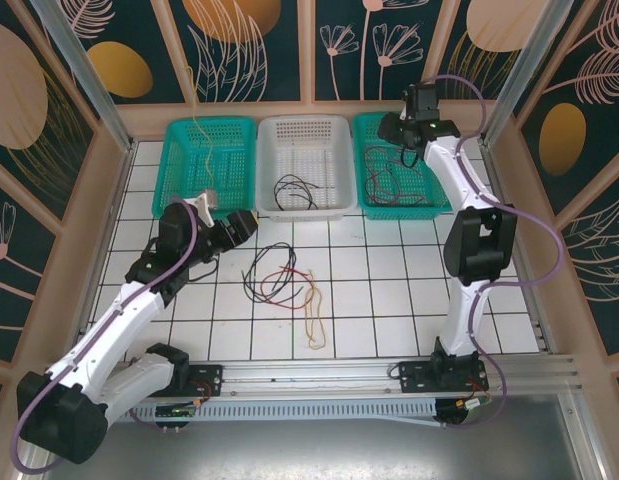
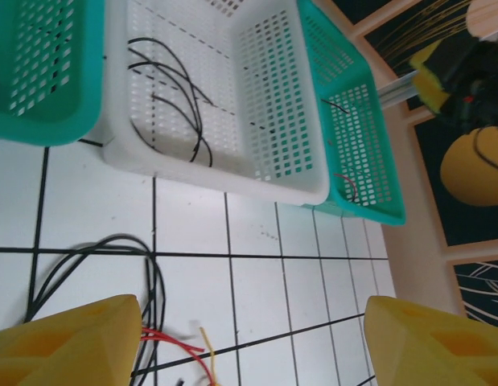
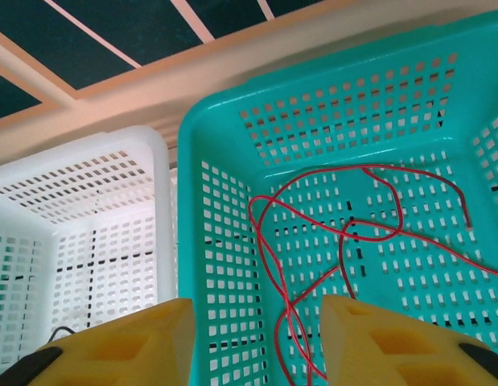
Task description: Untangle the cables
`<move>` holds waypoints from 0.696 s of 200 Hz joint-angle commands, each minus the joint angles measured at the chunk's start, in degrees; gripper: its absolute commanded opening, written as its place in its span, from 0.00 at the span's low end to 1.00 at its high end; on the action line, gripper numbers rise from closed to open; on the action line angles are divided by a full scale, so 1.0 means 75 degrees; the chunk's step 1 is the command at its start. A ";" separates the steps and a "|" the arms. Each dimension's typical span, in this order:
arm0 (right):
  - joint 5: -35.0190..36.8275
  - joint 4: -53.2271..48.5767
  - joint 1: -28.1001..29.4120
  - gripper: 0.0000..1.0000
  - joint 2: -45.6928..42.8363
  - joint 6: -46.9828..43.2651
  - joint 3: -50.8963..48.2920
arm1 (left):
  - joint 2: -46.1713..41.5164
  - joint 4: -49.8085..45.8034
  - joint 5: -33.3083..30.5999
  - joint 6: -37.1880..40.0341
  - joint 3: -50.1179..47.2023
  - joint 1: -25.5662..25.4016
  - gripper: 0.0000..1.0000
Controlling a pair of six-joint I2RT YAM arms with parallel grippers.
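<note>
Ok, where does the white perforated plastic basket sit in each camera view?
Top external: the white perforated plastic basket is upper centre, the middle one of three baskets in a row.
Left wrist: top centre, with its top cut off by the frame.
Right wrist: left side, running off the left edge.
Shared landmark: the teal perforated basket immediately to its right in every picture.

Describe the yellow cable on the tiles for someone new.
Find the white basket, middle of three at the far edge. On the tiles before it lies a black and red tangle. The yellow cable is the narrow loop at its near right end, the only yellow there.
</note>
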 commanded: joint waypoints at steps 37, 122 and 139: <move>0.0744 0.0522 0.1968 0.43 -0.2843 0.0211 -0.3064 | 0.0134 -0.0292 -0.0319 0.0228 -0.0225 -0.0038 0.67; 0.0243 0.0182 0.6159 0.38 -0.3750 0.3988 -0.7041 | 0.0230 -0.0365 -0.0786 0.0093 -0.0440 -0.0037 0.58; -0.0317 0.0497 0.6423 0.34 -0.3546 0.4379 -0.7264 | 0.0254 -0.0324 -0.0838 0.0067 -0.0395 -0.0044 0.57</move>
